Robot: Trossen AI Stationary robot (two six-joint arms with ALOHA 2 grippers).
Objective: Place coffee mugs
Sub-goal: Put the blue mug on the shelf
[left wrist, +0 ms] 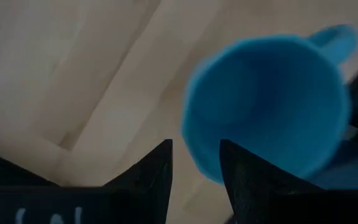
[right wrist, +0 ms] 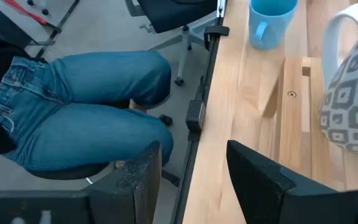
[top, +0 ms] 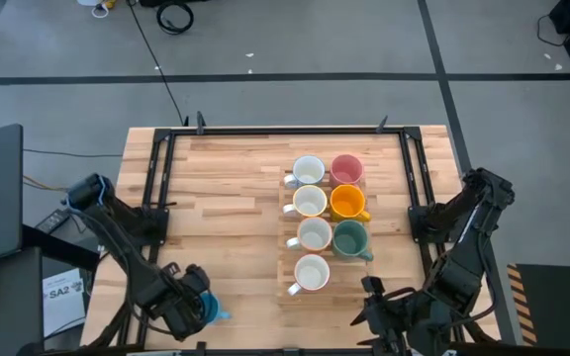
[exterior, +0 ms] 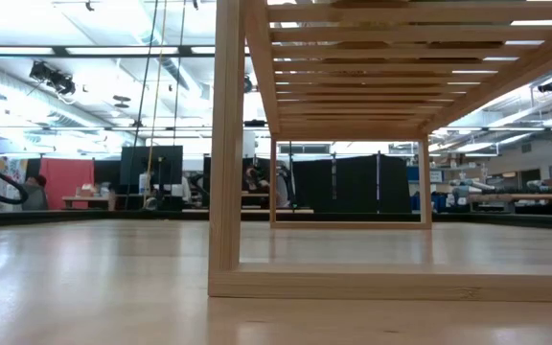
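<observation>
blue mug (left wrist: 266, 102) down at the near edge, just past the left gripper (top: 188, 300), fingers (left wrist: 148, 171) apart, gripping nothing. right gripper (top: 396, 318) raised at the near edge too, fingers spread. farther back, seven mugs on the wooden rack (top: 292, 289): white mugs (top: 312, 272) in one column, green (top: 350, 237), orange (top: 347, 202), pink (top: 346, 169) alongside.

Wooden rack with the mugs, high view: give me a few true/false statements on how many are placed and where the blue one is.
1. Seven mugs sit on the slatted wooden rack. True.
2. The round blue ceramic mug is on the rack. False: it stands on the table near the front edge, by the left gripper.
3. The orange mug sits between the pink mug and the dark green mug. True.
4. The right gripper holds a mug. False: its fingers are apart with nothing between them.
</observation>
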